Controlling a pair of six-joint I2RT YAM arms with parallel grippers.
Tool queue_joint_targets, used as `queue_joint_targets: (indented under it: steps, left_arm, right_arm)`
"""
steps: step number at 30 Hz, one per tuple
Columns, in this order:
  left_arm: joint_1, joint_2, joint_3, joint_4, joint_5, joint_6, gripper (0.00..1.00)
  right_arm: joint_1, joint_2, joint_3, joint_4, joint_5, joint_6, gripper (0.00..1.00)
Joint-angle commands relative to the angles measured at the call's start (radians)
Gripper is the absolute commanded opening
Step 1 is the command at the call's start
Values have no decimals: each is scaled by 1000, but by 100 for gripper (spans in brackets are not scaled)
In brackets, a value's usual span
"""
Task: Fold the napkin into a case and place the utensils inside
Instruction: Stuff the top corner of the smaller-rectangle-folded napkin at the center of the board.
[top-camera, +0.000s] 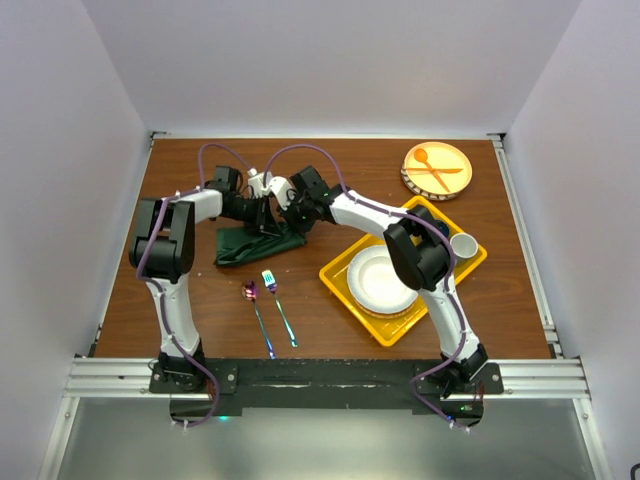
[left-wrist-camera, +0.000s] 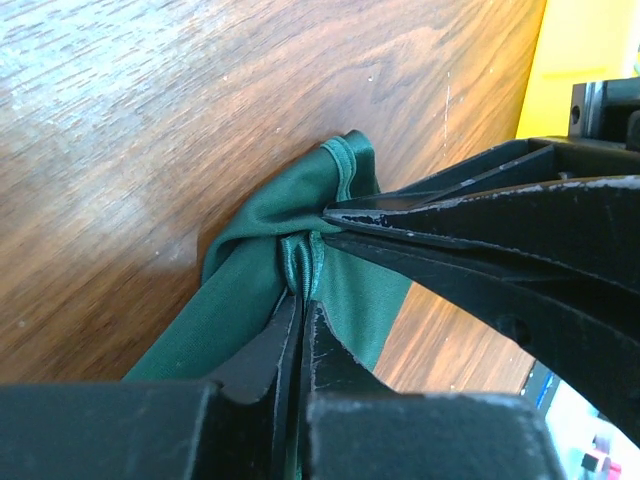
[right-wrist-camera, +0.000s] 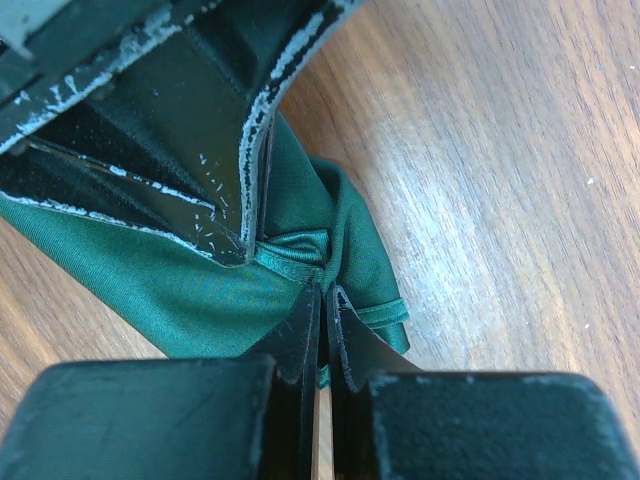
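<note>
Left of centre on the table (top-camera: 200, 300), napkin (top-camera: 247, 247) lies folded into a strip; no case formed yet. Left gripper (left-wrist-camera: 303, 290) and right gripper (right-wrist-camera: 322, 295) are both clamped on one gathered hem corner. Spoon (top-camera: 250, 291) and fork (top-camera: 269, 280) lie just nearer, not inserted. Folding mostly done.

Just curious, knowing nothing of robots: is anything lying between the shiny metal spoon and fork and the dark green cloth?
Nothing visible: only bare wooden table separates the iridescent metal spoon and fork from the dark green cloth napkin, which the left gripper and right gripper pinch, not yet a case.
</note>
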Motion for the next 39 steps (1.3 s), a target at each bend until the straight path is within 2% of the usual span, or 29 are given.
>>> queue_joint_targets:
  steps: [1, 12, 18, 29, 30, 31, 32, 39]
  left_arm:
    - [3, -74, -3, -13, 2, 21, 0]
    - [-10, -61, 53, 54, 46, -45, 0]
    - [-13, -33, 56, 85, 24, -35, 0]
    - [13, 38, -24, 4, -53, 27, 0]
    - [15, 42, -27, -1, -56, 35, 0]
    - [18, 44, -33, -4, -58, 35, 0]
    - [20, 45, -33, -5, -62, 37, 0]
    - [21, 54, -23, -12, -67, 43, 0]
  right_arm:
    - [1, -13, -13, 12, 11, -17, 0]
    - [0, -33, -22, 42, -38, -1, 0]
    - [1, -36, -23, 45, -46, -1, 0]
    - [-5, -65, 38, 26, -60, 77, 0]
    - [-5, -70, 43, 20, -61, 90, 4]
    - [-6, -72, 53, 17, -60, 95, 17]
    - [-11, -72, 56, 16, -55, 101, 20]
    - [-12, -38, 115, -40, -21, 85, 21]
